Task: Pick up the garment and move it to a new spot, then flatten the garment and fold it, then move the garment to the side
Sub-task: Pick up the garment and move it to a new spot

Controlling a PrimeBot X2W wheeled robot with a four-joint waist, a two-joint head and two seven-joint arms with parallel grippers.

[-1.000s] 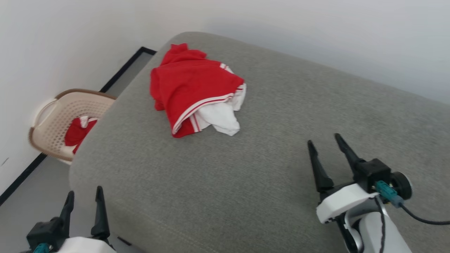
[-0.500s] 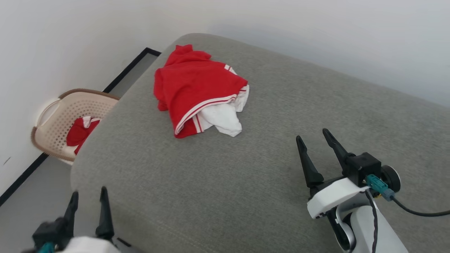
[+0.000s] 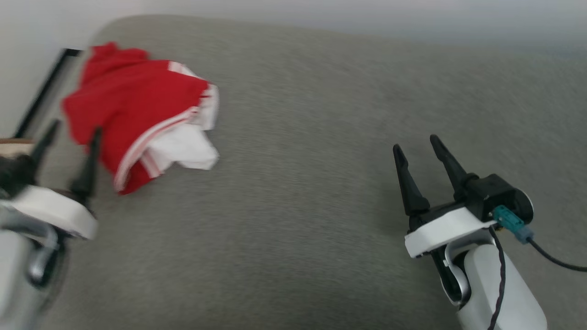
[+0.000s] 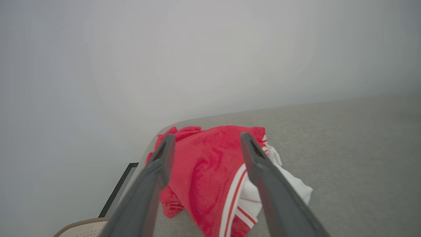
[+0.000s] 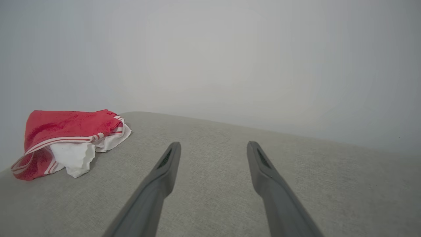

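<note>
The left gripper (image 3: pixel 76 127) has risen beside the crumpled red-and-white T-shirt (image 3: pixel 137 101) on the grey cushion (image 3: pixel 298 192). It and the right gripper (image 3: pixel 415 142) are spread and empty.

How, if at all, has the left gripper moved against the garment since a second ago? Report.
Yes. The camera turned too, but against the garment the left gripper has come forward, from well short of it to its left edge.
</note>
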